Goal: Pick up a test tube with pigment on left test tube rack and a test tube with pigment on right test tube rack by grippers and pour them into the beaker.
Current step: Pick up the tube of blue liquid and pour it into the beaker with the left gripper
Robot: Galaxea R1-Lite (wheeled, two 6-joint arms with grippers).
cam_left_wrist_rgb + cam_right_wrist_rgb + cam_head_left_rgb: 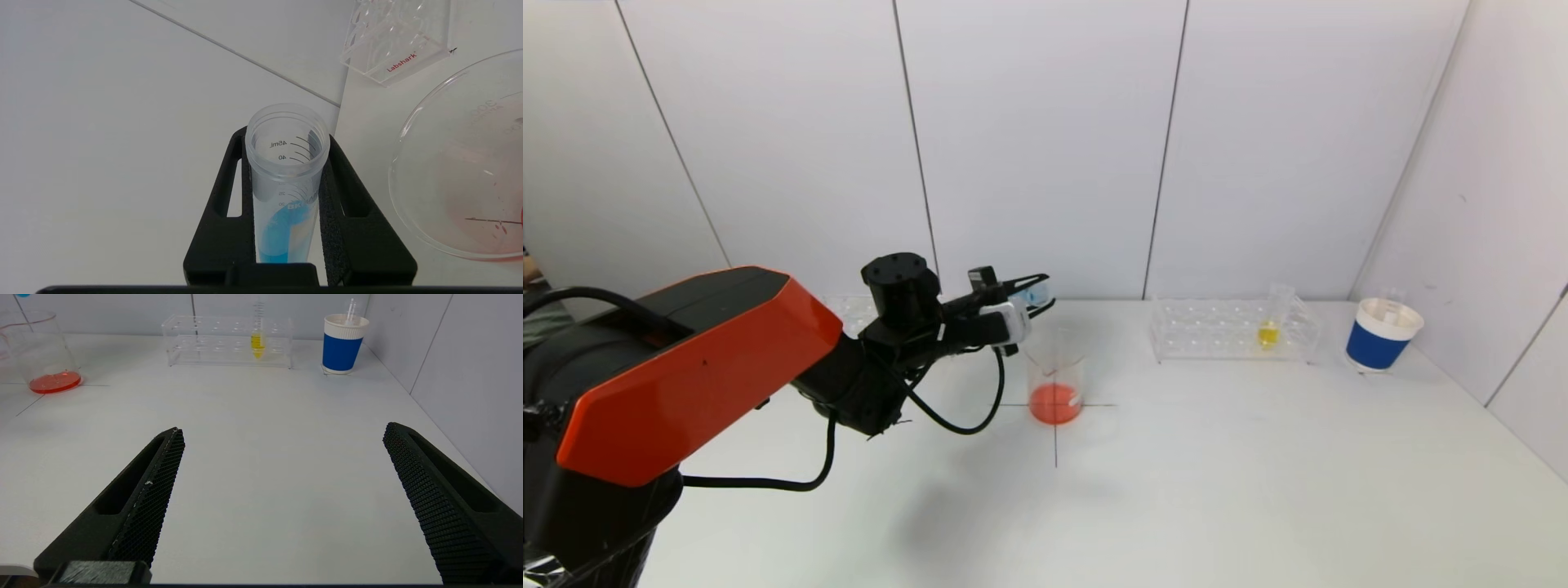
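My left gripper [1031,296] is shut on a clear test tube with blue pigment [286,179], held above and just left of the glass beaker [1055,384]. The beaker holds red-orange liquid and also shows in the left wrist view [461,163] and the right wrist view [41,351]. The right rack [1232,329] is clear and holds a tube with yellow pigment [1268,328], which also shows in the right wrist view [257,339]. The left rack [854,312] is mostly hidden behind my left arm. My right gripper [282,437] is open and empty, high over the near table, and out of the head view.
A blue and white paper cup [1382,335] with a clear tube in it stands at the far right near the wall. A rack with red lettering [392,41] shows in the left wrist view. Black cross lines [1056,433] mark the table under the beaker.
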